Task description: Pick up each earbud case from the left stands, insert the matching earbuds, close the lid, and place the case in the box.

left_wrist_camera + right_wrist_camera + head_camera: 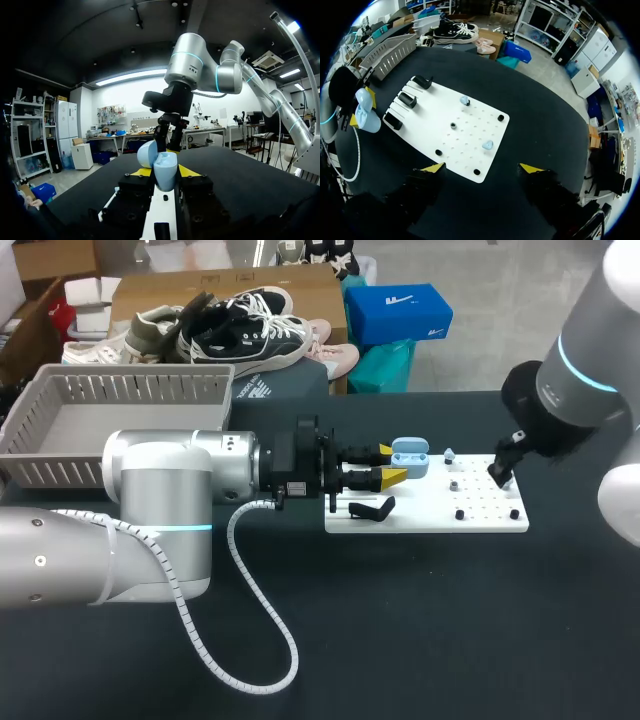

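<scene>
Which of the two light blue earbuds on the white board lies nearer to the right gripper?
The earbud just ahead of the right gripper; the other earbud lies farther off, toward the black stands.

The left gripper [165,172] holds the pale-blue plastic earbud case [164,162]; the left arm [160,490] covers part of the grey slatted basket [130,390].

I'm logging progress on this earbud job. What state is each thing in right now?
left gripper, jaws shut on the earbud case
earbud case, lid open
right gripper, jaws open, empty, over the white board
earbuds, both on the white board, not in the case
stands, empty
box, no case visible inside
</scene>
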Action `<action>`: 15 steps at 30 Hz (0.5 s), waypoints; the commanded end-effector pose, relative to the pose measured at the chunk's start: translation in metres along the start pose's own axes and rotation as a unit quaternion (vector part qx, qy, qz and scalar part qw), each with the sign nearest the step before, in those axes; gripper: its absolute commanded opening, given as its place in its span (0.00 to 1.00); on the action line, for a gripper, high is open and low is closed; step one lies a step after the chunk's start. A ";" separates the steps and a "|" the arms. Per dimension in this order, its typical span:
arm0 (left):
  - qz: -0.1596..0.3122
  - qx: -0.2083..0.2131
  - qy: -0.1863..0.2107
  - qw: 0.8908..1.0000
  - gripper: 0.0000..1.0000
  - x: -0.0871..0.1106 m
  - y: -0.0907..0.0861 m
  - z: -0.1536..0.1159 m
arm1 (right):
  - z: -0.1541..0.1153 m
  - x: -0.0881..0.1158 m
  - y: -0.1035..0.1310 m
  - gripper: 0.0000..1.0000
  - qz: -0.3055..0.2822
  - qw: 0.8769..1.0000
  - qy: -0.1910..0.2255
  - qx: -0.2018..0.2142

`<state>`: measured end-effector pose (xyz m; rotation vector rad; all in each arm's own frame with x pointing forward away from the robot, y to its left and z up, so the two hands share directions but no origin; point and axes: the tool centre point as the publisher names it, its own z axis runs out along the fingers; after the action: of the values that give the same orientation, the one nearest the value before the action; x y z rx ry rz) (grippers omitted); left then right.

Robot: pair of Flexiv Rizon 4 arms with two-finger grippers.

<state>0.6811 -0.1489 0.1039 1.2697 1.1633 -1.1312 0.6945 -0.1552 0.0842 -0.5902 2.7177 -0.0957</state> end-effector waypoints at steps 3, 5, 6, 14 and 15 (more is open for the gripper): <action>0.001 -0.004 0.000 1.000 0.00 0.000 -0.002 0.000 | 0.018 -0.011 0.006 0.76 -0.008 0.996 0.017 0.087; 0.001 -0.004 0.000 1.000 0.00 0.000 -0.002 0.000 | 0.023 -0.010 0.006 0.71 -0.009 0.996 0.021 0.091; 0.001 -0.004 0.000 1.000 0.00 0.000 -0.002 0.000 | 0.026 -0.009 0.005 0.69 -0.009 0.995 0.025 0.091; 0.001 -0.004 0.000 1.000 0.00 0.000 -0.002 0.000 | 0.044 -0.008 -0.002 0.56 -0.003 0.995 0.045 0.094; 0.001 -0.004 0.000 1.000 0.00 0.000 -0.002 0.000 | 0.046 -0.007 -0.003 0.56 0.000 0.995 0.048 0.092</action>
<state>0.6808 -0.1493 0.1039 1.2684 1.1639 -1.1295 0.7122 -0.1574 0.0502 -0.5563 2.7609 -0.3467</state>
